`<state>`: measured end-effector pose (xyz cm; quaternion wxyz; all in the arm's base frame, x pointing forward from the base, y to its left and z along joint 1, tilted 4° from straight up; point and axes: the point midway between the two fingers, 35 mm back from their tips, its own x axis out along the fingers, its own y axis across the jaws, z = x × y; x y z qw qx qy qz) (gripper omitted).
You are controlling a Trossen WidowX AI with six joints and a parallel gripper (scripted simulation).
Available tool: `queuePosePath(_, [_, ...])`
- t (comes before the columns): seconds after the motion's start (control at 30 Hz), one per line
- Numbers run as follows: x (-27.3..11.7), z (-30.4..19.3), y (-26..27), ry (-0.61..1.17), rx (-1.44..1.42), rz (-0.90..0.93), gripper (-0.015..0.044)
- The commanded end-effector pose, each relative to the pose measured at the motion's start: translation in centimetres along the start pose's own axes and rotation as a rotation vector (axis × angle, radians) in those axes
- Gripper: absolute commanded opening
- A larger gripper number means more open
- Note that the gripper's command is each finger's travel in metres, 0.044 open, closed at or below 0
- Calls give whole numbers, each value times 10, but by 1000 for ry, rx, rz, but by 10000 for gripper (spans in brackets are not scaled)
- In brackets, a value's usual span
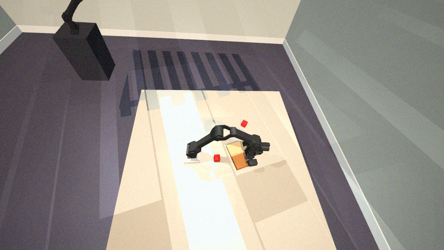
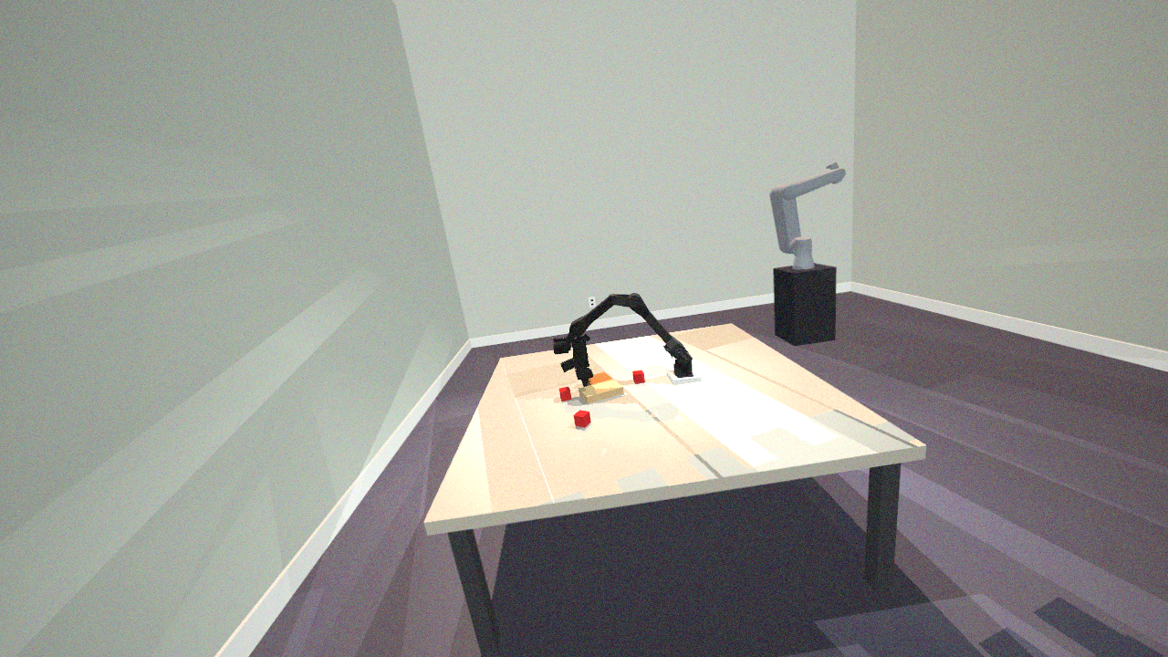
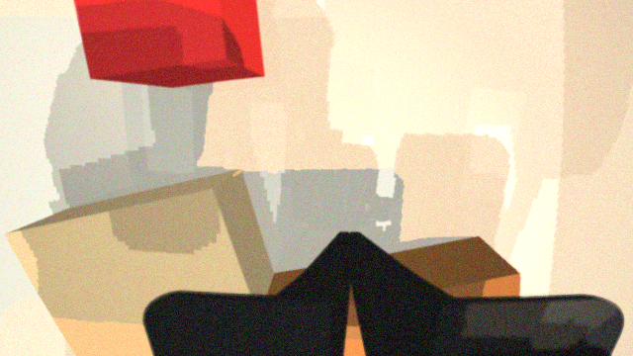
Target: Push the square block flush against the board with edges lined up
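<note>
The square orange block [image 1: 240, 161] [image 2: 601, 379] [image 3: 501, 285] lies flat beside the longer pale board [image 1: 235, 148] [image 2: 602, 394] [image 3: 148, 272]. One side of the block faces a long side of the board, with no clear gap in the top view. In the wrist view the board's end sticks out past the block's far side, so these edges are not even. My gripper [image 2: 585, 383] [image 3: 348, 241] is shut and empty. It is low at the block's outer side, close to the board's corner. The fingers hide part of the block, and contact cannot be told.
A red cube [image 2: 565, 393] [image 3: 168, 42] stands just beyond the board's end. Another red cube [image 1: 244, 123] [image 2: 581, 419] stands farther off. A third red cube [image 1: 216, 157] [image 2: 638, 376] stands between the board and the arm's white base plate [image 1: 189, 161] [image 2: 684, 378].
</note>
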<state>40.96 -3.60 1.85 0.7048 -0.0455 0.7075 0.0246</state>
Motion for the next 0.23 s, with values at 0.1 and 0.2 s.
queuePosePath(0.1, [2,-1,0,10,-2,4,0])
queuePosePath(0.2, [2,4,0,9,-2,3,0])
